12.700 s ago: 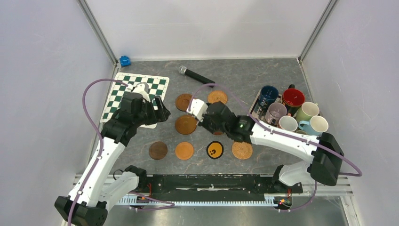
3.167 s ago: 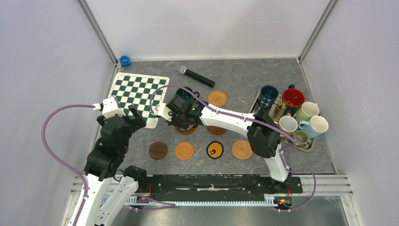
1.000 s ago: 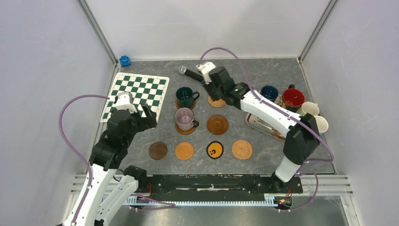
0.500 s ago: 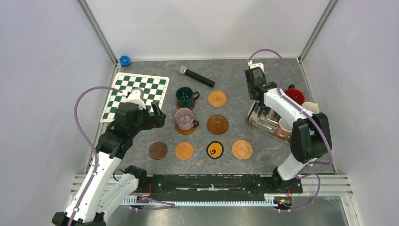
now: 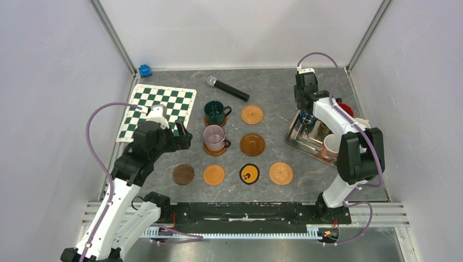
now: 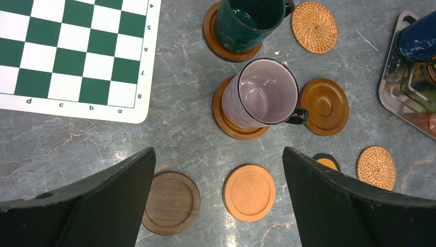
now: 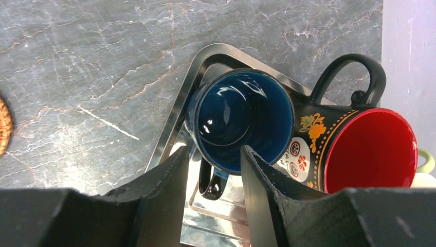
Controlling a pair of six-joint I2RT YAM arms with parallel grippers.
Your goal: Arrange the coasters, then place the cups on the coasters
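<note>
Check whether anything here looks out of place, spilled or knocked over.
Nothing looks spilled or tipped over. The one stray is the black microphone, lying at a slant beyond the dark green mug and the woven coaster.

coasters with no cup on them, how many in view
6. Woven coaster beside the dark green mug, grooved brown coaster beside the glass mug; near row, left to right: dark brown coaster, orange coaster, black-and-yellow coaster, second woven coaster. None seems hidden.

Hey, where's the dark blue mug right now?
The dark blue mug stands in the far corner of the metal tray, at the right of the top view. It is beside the red-inside mug, just under the right claw.
</note>
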